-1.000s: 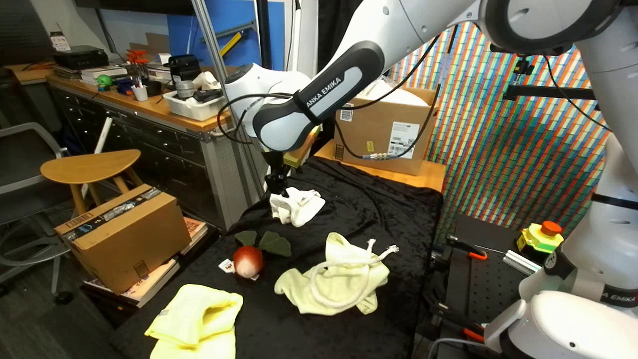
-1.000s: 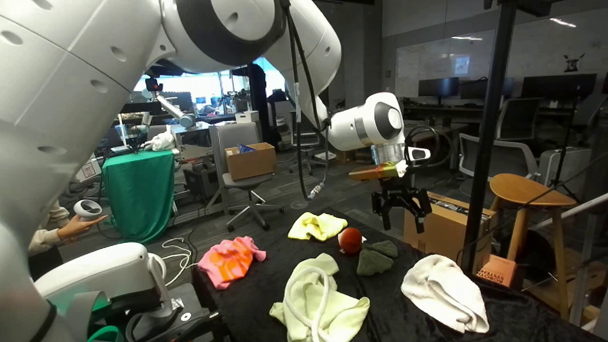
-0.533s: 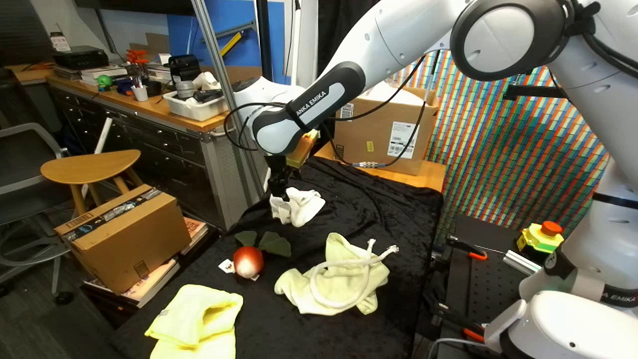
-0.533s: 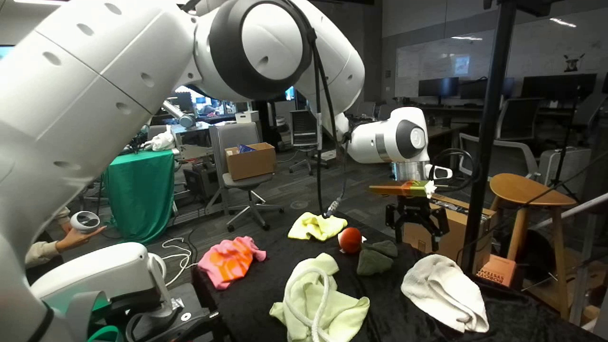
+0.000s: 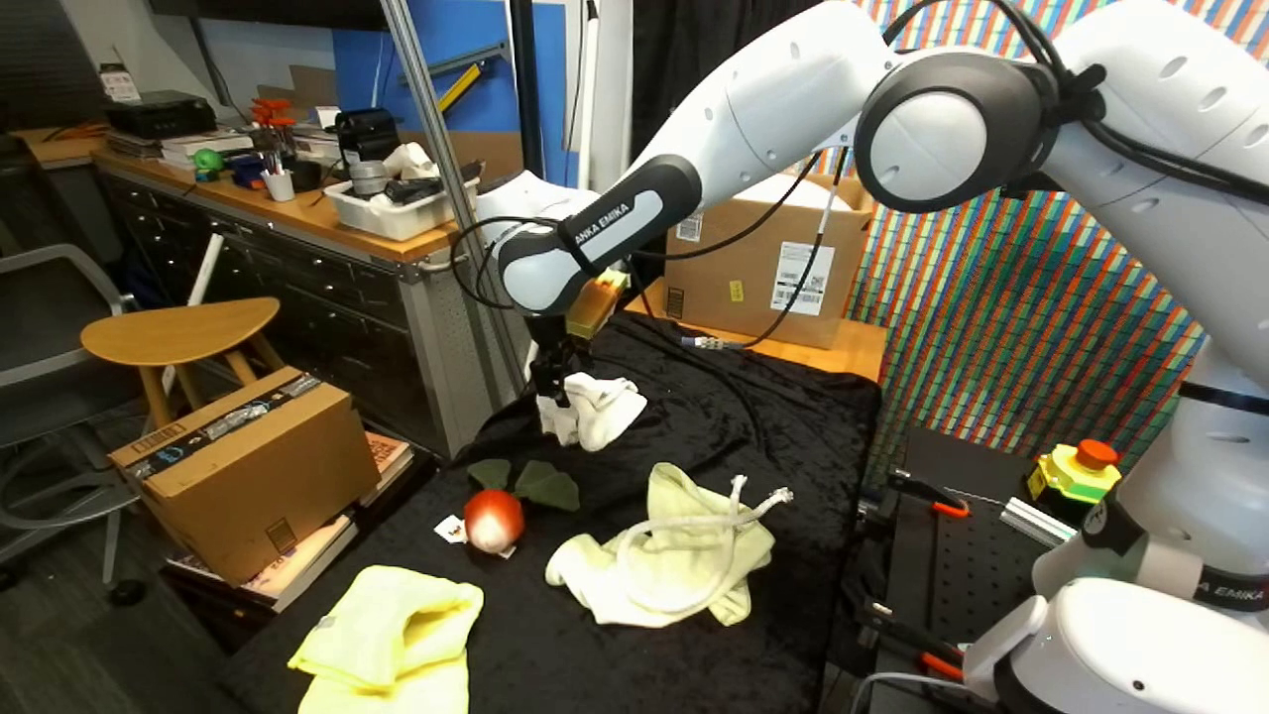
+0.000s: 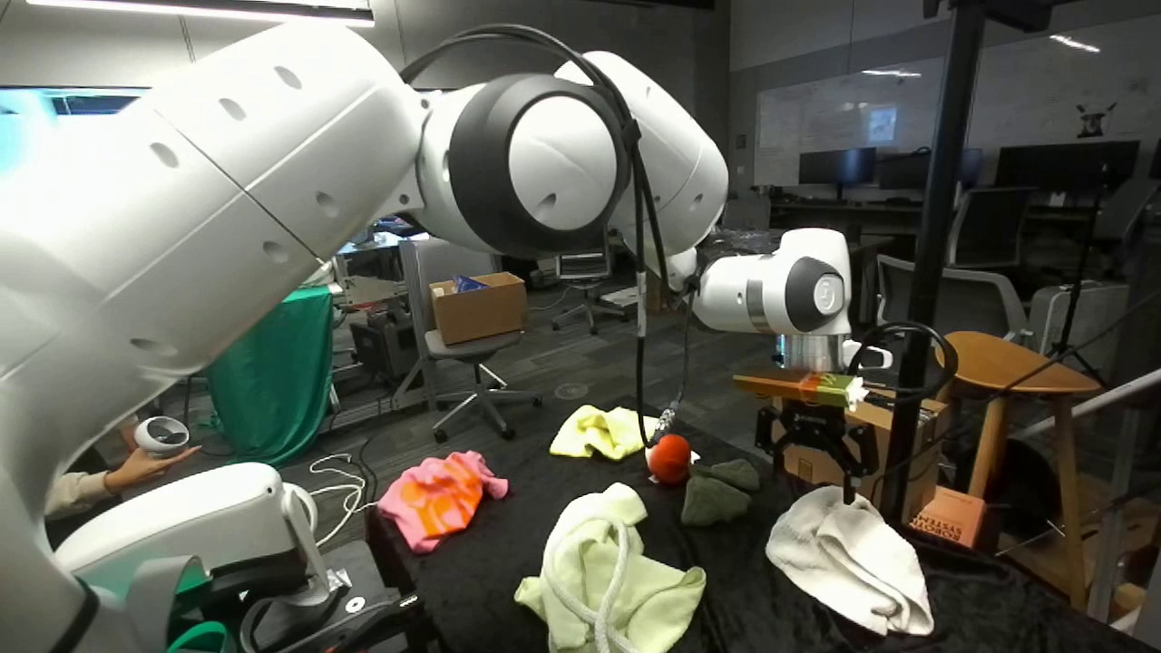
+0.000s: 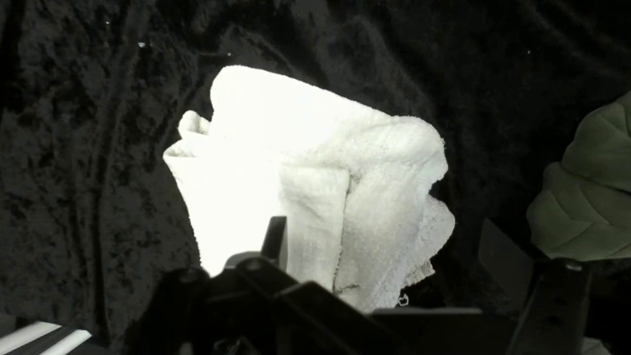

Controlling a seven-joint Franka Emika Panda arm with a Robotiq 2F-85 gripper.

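My gripper (image 7: 393, 246) stands open over the white cloth (image 7: 305, 123), its fingers (image 7: 277, 241) wide apart. In the wrist view one finger overlaps the cloth's middle, while the opposite one lies past its edge, near a green leaf (image 7: 586, 207). Nothing is held. An exterior view has the gripper (image 6: 814, 481) just above the crumpled white cloth (image 6: 853, 562), one tip in front of its top fold; whether they touch I cannot tell. Close by lies a red round object (image 5: 494, 521) with dark green leaves (image 5: 547, 486). The gripper (image 5: 553, 400) partly hides the cloth (image 5: 605, 416).
A pale green cloth (image 5: 595, 575) with a white rope over it lies mid-table on black fabric (image 5: 793, 446). Also there are a yellow cloth (image 5: 387, 625) and a pink-orange cloth (image 6: 440, 499). A large cardboard box (image 5: 753, 258) and a black post (image 6: 925, 272) stand by the table.
My gripper has come down toward the white cloth, moving rightward as well in an exterior view. It has stayed open. The cloths and the red object have kept their places.
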